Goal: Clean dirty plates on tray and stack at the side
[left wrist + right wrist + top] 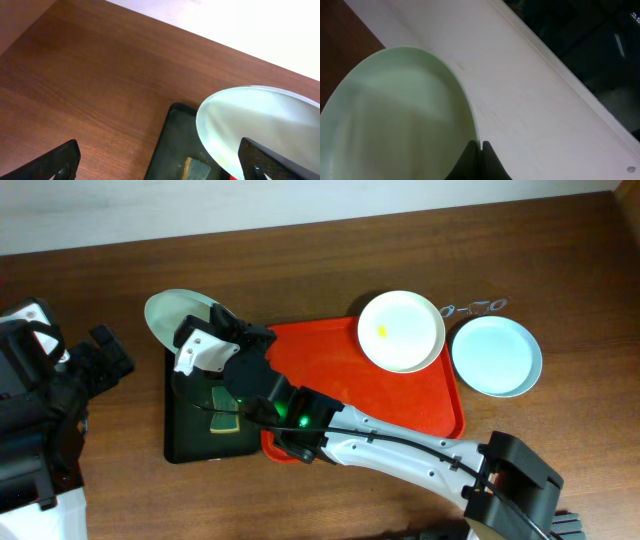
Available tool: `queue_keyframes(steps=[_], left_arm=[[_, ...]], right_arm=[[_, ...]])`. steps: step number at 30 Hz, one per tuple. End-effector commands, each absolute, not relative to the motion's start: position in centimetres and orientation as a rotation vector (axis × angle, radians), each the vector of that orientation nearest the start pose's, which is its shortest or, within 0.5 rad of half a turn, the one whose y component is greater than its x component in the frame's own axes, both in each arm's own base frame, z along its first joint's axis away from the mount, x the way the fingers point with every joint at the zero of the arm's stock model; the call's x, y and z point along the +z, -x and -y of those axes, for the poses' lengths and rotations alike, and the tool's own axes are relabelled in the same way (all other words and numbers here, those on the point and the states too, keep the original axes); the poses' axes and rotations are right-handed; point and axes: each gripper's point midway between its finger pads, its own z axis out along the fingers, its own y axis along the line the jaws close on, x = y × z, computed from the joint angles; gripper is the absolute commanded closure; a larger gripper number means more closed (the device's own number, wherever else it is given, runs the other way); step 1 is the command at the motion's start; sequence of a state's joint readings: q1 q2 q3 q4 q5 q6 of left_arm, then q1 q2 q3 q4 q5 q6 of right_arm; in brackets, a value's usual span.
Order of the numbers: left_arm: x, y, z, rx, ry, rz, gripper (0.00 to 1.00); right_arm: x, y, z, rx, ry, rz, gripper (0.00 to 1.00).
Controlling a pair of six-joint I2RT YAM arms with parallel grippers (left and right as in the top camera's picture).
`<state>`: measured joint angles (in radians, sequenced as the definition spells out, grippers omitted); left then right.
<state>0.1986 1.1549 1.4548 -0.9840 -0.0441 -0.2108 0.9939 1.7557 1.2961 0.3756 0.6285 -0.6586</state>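
My right gripper (215,328) is shut on the rim of the pale green plate (170,315) and holds it tilted above the far end of the black tray. In the right wrist view the fingertips (470,150) pinch the plate's edge (400,115). The white plate (400,330), with a yellow smear, lies on the far right corner of the red tray (400,405). On the table to the right of the tray rests the pale blue plate (495,355). At the far left my left gripper (162,165) is open and holds nothing, and the green plate (260,115) is held up ahead of it.
A black tray (190,435) lies against the red tray's left side with a green-and-yellow sponge (225,423) in it. The sponge (196,170) also shows in the left wrist view. A small wiry object (475,307) lies behind the blue plate. The right arm reaches across the red tray's near side.
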Motion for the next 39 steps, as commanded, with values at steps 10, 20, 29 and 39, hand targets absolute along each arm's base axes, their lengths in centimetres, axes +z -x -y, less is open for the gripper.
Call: queue_keyframes(steps=[10, 20, 29, 39], left_arm=[[33.3, -31.2, -7.1, 0.033, 0.494, -2.189, 0.01], [33.3, -31.2, -7.1, 0.033, 0.494, -2.189, 0.01], [33.3, -31.2, -7.1, 0.033, 0.494, -2.189, 0.01], [33.3, -31.2, -7.1, 0.033, 0.494, -2.189, 0.01]], right_arm=[[25.3, -37.3, -37.3, 0.117, 0.427, -1.786, 0.96], [19.1, -34.5, -36.2, 0.373, 0.253, -2.165, 0.96], [19.4, -38.4, -23.9, 0.376, 0.054, -2.379, 0.96], [15.7, -37.8, -0.4, 0.715, -0.782, -2.609, 0.96]])
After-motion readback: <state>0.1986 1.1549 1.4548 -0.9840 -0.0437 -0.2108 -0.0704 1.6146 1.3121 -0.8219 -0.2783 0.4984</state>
